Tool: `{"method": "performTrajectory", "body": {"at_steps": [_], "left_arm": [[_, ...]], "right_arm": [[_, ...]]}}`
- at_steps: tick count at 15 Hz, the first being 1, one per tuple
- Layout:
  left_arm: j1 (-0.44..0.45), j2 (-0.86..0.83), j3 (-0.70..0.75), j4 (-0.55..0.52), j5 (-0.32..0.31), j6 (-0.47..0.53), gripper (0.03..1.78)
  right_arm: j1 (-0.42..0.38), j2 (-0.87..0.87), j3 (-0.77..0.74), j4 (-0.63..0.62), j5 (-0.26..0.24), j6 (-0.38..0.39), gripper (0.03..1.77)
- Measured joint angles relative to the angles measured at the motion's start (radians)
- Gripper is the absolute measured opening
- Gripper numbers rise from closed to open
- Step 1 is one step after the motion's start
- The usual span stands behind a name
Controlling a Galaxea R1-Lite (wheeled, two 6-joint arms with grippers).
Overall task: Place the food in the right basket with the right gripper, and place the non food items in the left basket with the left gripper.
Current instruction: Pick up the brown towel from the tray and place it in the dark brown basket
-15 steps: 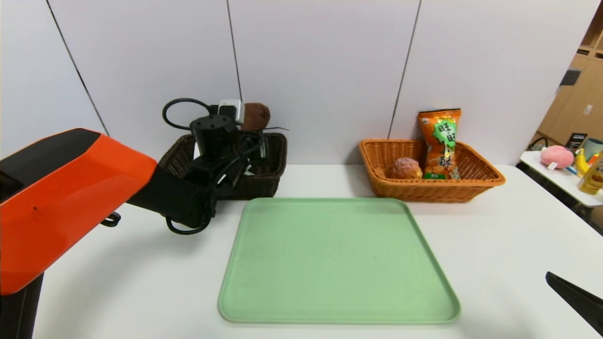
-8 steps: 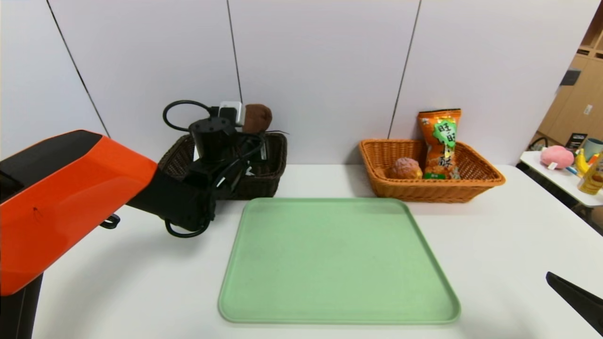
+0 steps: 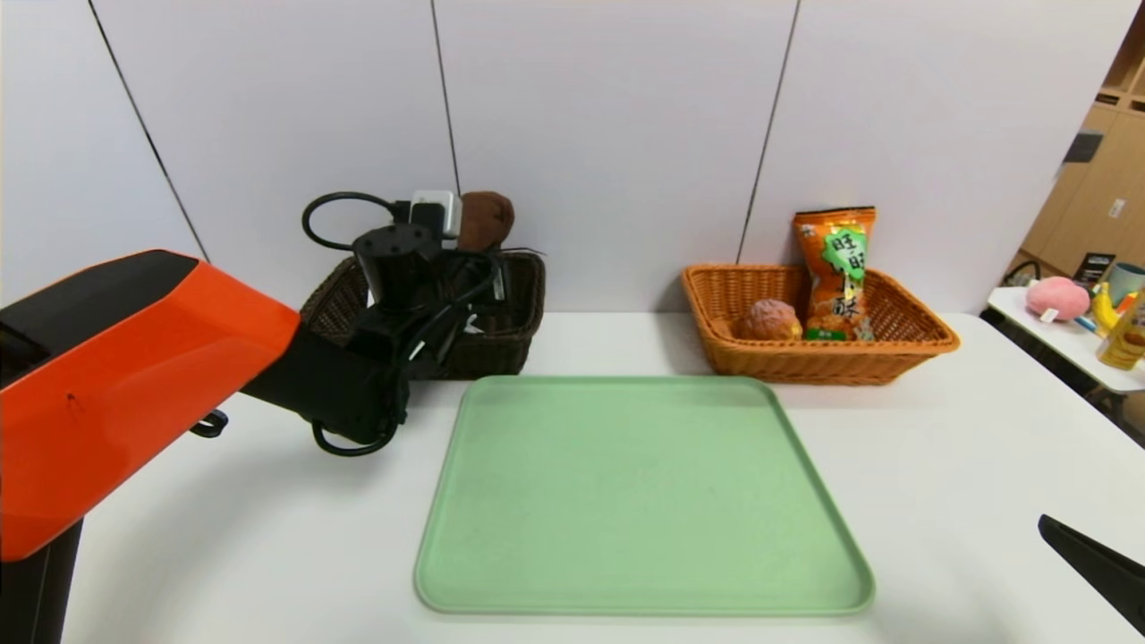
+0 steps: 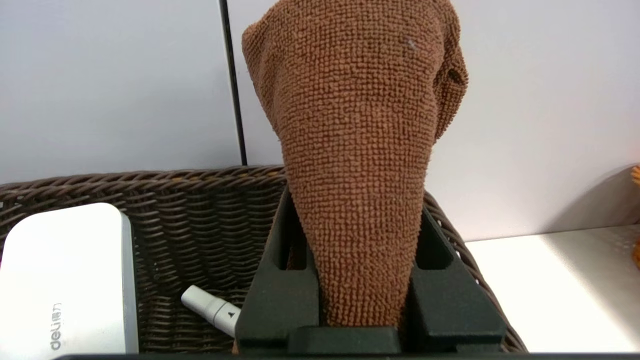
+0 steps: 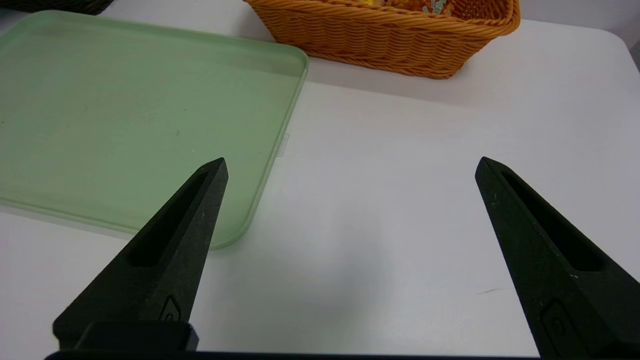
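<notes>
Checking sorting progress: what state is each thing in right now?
Folded dark brown towel: clamped in left tool, above dark brown wicker basket.
Flat white box: inside that basket.
Slim white pen: inside it.
Orange snack bag, round bun: in orange-tan wicker basket.
Green tray: empty.
Right tool: open, idle.

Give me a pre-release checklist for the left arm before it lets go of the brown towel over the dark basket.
1. Left gripper shut on brown towel: ok.
2. Towel above the dark brown basket: ok.
3. White box and pen already in that basket: ok.
4. Bare basket floor under the towel: cannot tell.
5. Green tray holds nothing more to sort: ok.
6. Right gripper open, parked over the table, away from the orange basket: ok.
</notes>
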Motion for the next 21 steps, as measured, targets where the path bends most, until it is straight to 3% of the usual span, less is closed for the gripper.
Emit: {"method": "performTrajectory", "body": {"at_steps": [10,15,18,21], "left_arm": [[0.001,0.016,0.006,-0.091,-0.01,0.034,0.41],[0.004,0.022,0.001,-0.091,-0.013,0.116,0.41],[0.004,0.04,-0.07,-0.138,0.0,0.084,0.41],[0.004,0.069,-0.119,-0.152,0.042,0.119,0.41]], "right_arm": [[0.0,-0.011,0.005,0.0,0.001,-0.005,1.71],[0.001,-0.012,0.003,0.0,0.002,-0.01,1.71],[0.001,-0.013,0.003,0.0,0.002,-0.011,1.71],[0.001,-0.014,0.006,0.0,0.003,-0.012,1.71]]}}
